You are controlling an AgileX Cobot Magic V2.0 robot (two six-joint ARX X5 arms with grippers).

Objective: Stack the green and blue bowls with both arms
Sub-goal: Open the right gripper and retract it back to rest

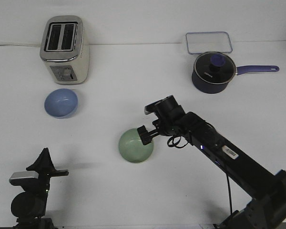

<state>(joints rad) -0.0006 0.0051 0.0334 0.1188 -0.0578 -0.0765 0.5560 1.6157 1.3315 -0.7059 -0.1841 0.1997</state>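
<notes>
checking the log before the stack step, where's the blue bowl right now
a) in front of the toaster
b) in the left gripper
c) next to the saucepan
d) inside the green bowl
a: the blue bowl sits alone on the table just in front of the toaster, far from the green bowl.

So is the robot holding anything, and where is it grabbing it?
The right gripper is at the green bowl's rim, but whether it grips cannot be told. The left gripper holds nothing.

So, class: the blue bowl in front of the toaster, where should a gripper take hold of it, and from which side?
Probably by the rim. The blue bowl sits upright, mouth open, so one finger could go inside and one outside the thin wall. Come from above on the front edge: the toaster stands close behind it.
</notes>
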